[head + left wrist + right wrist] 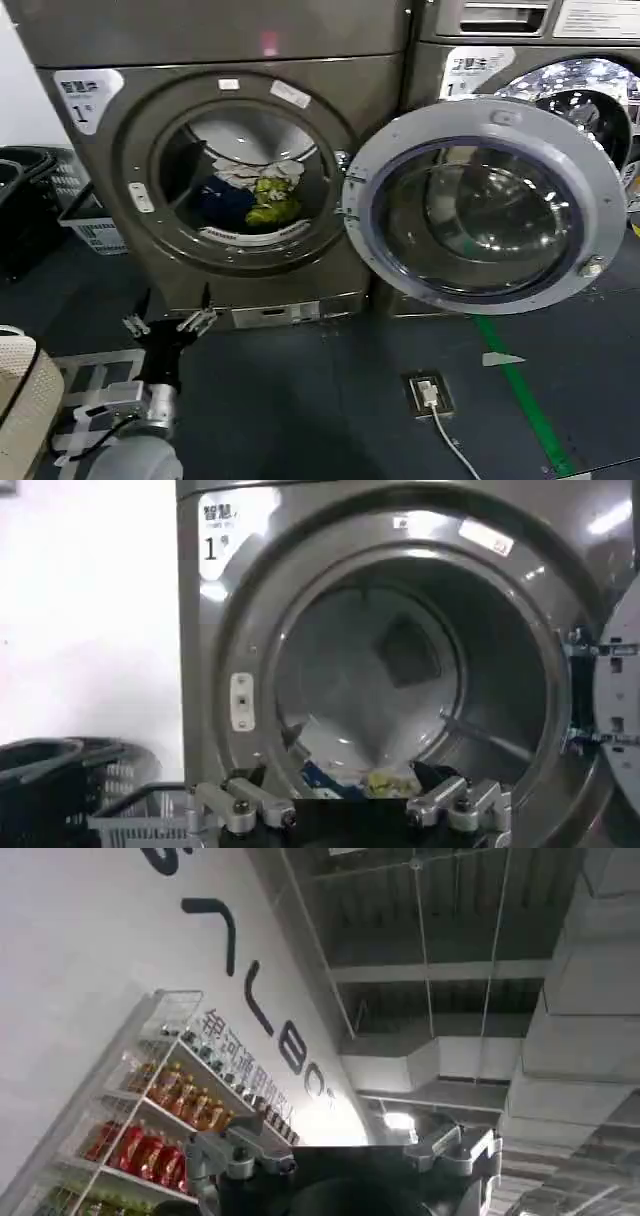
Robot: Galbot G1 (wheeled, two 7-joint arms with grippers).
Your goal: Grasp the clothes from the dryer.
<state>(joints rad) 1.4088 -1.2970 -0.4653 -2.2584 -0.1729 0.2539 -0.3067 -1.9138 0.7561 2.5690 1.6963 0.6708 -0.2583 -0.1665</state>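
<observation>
1. The dryer stands with its glass door swung wide open.
2. The clothes, white, dark blue and yellow-green, lie at the drum's bottom.
3. The left gripper hovers low before the dryer's base, jaws wide, empty.
4. The right gripper points at the ceiling, jaws wide, empty.

Head cam looks fwd and down from a bit back, taking in the dryer front, its open door and the floor. Left wrist cam sits low, near, facing straight into the porthole; both share the drum, clothes and "1" label. Right wrist cam tilts up at wall, drinks shelf and ceiling.
</observation>
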